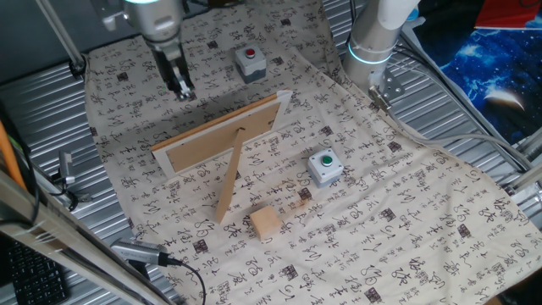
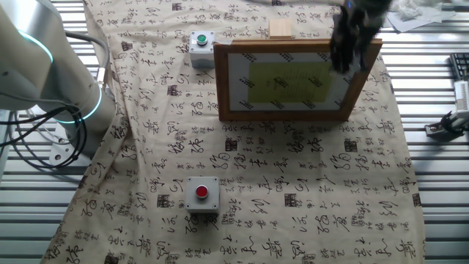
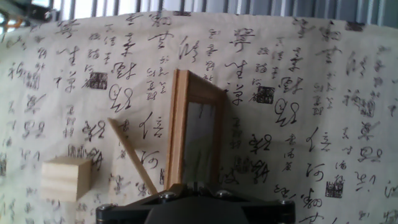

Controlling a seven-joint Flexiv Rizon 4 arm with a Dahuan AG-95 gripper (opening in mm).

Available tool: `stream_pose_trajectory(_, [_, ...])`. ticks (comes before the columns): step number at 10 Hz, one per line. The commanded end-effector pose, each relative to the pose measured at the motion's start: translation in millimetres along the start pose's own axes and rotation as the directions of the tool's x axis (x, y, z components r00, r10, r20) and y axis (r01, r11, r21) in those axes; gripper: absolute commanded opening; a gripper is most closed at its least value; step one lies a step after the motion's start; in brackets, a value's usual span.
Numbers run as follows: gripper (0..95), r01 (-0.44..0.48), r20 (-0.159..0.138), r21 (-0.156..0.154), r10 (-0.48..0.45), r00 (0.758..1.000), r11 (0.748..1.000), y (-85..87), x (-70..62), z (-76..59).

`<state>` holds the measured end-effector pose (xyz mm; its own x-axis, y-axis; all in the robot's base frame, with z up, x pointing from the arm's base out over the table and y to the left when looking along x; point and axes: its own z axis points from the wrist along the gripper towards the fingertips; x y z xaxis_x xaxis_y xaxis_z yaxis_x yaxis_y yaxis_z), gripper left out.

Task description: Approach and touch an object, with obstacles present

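So the gripper [image 1: 181,91] hangs above the frame [image 1: 222,131], cube [image 1: 265,222] well past it on the prop side. Jaw gap: none, they're shut. Best go over the frame w/ height to spare, then drop onto the cube.

We take this for a robotics lab. The desk [image 1: 474,144] is built of ribbed aluminium profile and draped with a cloth [image 1: 398,220] printed in calligraphy. A white robot arm base with a glowing cyan ring [image 1: 370,52] is bolted at its edge, cables [image 1: 457,93] trailing from it. We see two grey button boxes, one red [image 2: 202,194] and one green [image 2: 200,44], laid out like test props. A small camera on a bracket [image 1: 140,253] points at the desk, and a keyboard [image 1: 30,275] sits at the corner.
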<state>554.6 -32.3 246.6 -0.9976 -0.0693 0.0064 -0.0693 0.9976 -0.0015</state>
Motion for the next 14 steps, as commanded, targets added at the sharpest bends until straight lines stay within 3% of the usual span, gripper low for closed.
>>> stream_pose_trajectory(1, [0.0, 0.031, 0.005, -0.004, -0.031, 1.000, 1.000, -33.7, 5.0, 24.4])
stream_pose_trajectory(3, [0.0, 0.033, 0.008, -0.012, -0.033, 0.999, 0.999, -63.0, 10.3, 56.1])
stream_pose_trajectory(5, [0.0, 0.019, 0.022, -0.013, -0.019, 1.000, 1.000, -81.0, 20.3, 89.8])
stream_pose_trajectory(7, [0.0, 0.000, 0.035, -0.012, 0.000, 0.999, 1.000, -89.4, 32.4, 133.0])
stream_pose_trajectory(9, [0.0, -0.004, 0.040, -0.008, 0.005, 0.999, 1.000, -89.0, 35.0, 152.7])
stream_pose_trajectory(10, [0.0, -0.005, 0.046, -0.006, 0.005, 0.999, 1.000, -89.1, 37.3, 175.0])
stream_pose_trajectory(11, [0.0, -0.004, 0.049, -0.005, 0.004, 0.999, 1.000, -89.9, 38.7, 183.2])
stream_pose_trajectory(14, [0.0, -0.001, 0.049, -0.004, 0.001, 0.999, 1.000, -90.4, 39.2, 185.9])
